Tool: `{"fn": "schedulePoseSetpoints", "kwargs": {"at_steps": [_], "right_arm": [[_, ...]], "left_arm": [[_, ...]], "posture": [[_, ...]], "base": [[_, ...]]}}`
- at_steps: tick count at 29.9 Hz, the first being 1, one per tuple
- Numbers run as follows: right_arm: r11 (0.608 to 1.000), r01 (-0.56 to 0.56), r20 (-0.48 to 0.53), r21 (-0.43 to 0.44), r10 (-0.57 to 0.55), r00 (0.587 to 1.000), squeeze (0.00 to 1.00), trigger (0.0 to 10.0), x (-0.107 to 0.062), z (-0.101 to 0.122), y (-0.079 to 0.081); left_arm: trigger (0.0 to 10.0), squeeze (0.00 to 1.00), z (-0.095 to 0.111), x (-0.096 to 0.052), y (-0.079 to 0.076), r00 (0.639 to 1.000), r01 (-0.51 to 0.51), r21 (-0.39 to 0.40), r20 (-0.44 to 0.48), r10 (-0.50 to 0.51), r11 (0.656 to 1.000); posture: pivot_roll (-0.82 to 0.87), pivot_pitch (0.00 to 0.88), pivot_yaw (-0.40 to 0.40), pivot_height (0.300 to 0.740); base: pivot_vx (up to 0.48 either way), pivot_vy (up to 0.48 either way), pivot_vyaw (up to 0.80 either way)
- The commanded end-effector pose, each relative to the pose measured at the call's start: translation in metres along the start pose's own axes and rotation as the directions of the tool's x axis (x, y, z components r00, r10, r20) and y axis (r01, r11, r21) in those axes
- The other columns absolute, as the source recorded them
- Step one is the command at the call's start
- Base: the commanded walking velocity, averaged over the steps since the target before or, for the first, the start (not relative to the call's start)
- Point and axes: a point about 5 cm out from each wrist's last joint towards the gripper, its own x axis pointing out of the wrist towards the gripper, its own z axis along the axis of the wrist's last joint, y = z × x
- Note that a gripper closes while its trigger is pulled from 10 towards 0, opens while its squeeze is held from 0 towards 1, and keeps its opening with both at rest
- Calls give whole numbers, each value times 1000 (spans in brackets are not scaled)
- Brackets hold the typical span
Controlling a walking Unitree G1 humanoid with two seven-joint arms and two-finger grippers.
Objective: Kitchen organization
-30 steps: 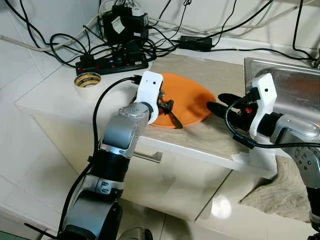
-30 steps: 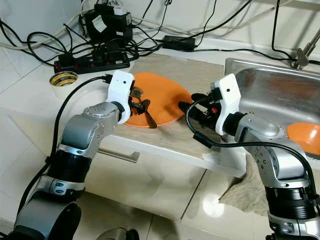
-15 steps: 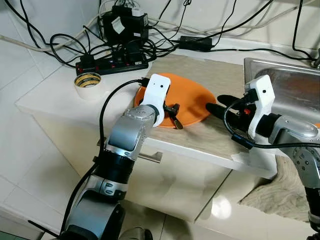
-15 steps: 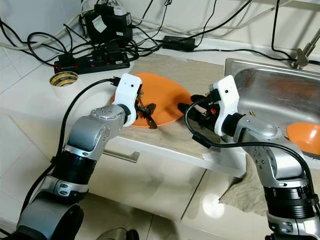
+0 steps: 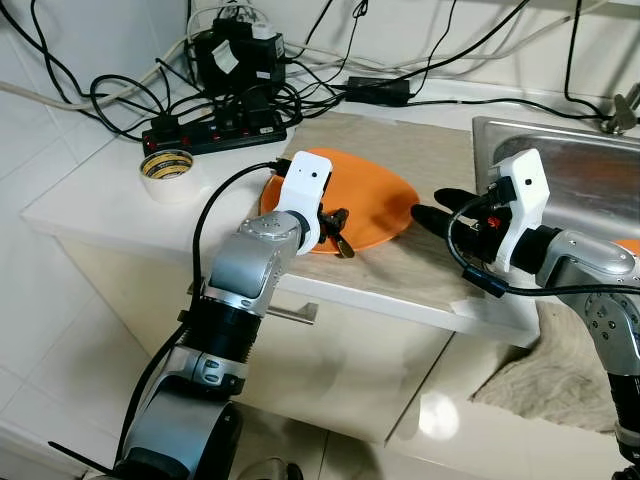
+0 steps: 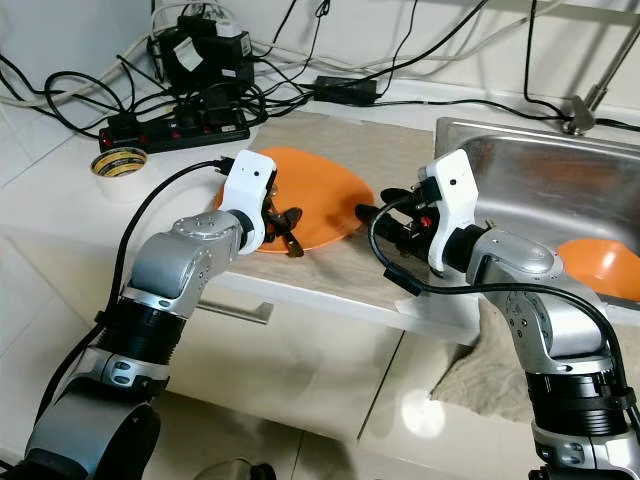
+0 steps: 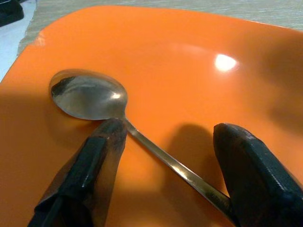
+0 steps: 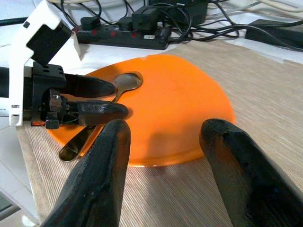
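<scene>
My left gripper (image 7: 163,156) is spread open astride the handle of the silver metal spoon (image 7: 90,97), which lies on the flat orange plastic plate (image 5: 365,195) at centre frame. I'd centre both fingers on the thin handle before closing. My right gripper (image 8: 165,137) waits open beside the plate's rim. At right, the steel sink (image 6: 520,165) holds an orange bowl (image 6: 600,265).
</scene>
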Motion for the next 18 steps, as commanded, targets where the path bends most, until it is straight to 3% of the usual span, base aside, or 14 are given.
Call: {"fn": "schedulePoseSetpoints", "kwargs": {"at_steps": [1, 18], "right_arm": [[1000, -5, 9, -14, 5, 1000, 0, 10000, 2, 4, 0], [1000, 4, 7, -8, -4, 1000, 0, 10000, 1, 1, 1]], "left_arm": [[0, 0, -33, 6, 1, 990, 1, 3, -144, 0, 1000], [0, 0, -38, 8, 5, 990, 5, -7, -138, -6, 1000]], "posture": [[9, 0, 25, 740], [5, 0, 33, 740]], "base": [[0, 0, 0], [0, 0, 0]]}}
